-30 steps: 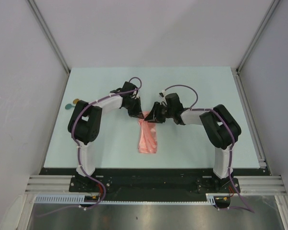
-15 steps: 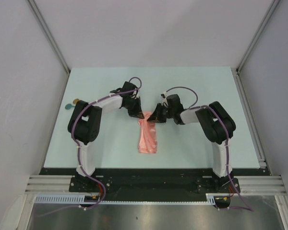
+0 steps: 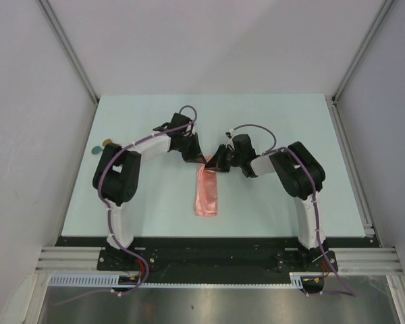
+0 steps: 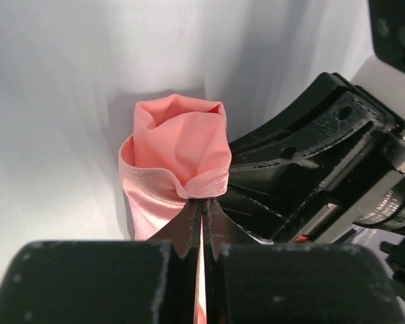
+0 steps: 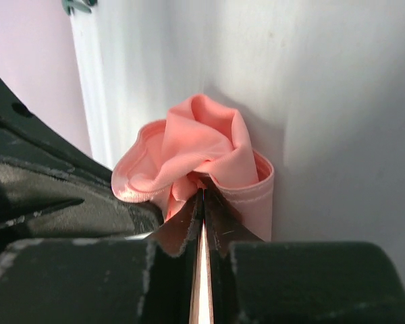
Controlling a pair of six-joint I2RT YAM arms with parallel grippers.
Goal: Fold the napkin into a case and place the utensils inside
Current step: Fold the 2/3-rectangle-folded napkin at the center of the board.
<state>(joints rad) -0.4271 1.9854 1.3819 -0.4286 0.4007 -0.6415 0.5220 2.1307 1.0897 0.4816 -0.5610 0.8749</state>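
Observation:
The salmon-pink napkin (image 3: 206, 194) lies as a narrow folded strip in the middle of the table, running from the grippers toward the near edge. My left gripper (image 3: 198, 160) is shut on its far left corner, and the cloth bunches beyond the fingertips in the left wrist view (image 4: 179, 145). My right gripper (image 3: 211, 164) is shut on the far right corner, with cloth bunched in the right wrist view (image 5: 196, 152). The two grippers are close together. The two spoons (image 3: 101, 146) lie at the table's far left edge, small and partly hidden.
The pale green table (image 3: 270, 121) is enclosed by white walls with metal rails. The arm bases stand at the near edge on a black rail (image 3: 216, 250).
The left gripper has moved slightly up and away from the bases with the napkin's far end, the right gripper has come down and closed on it, and the strip is now narrower. The right arm's elbow has shifted left.

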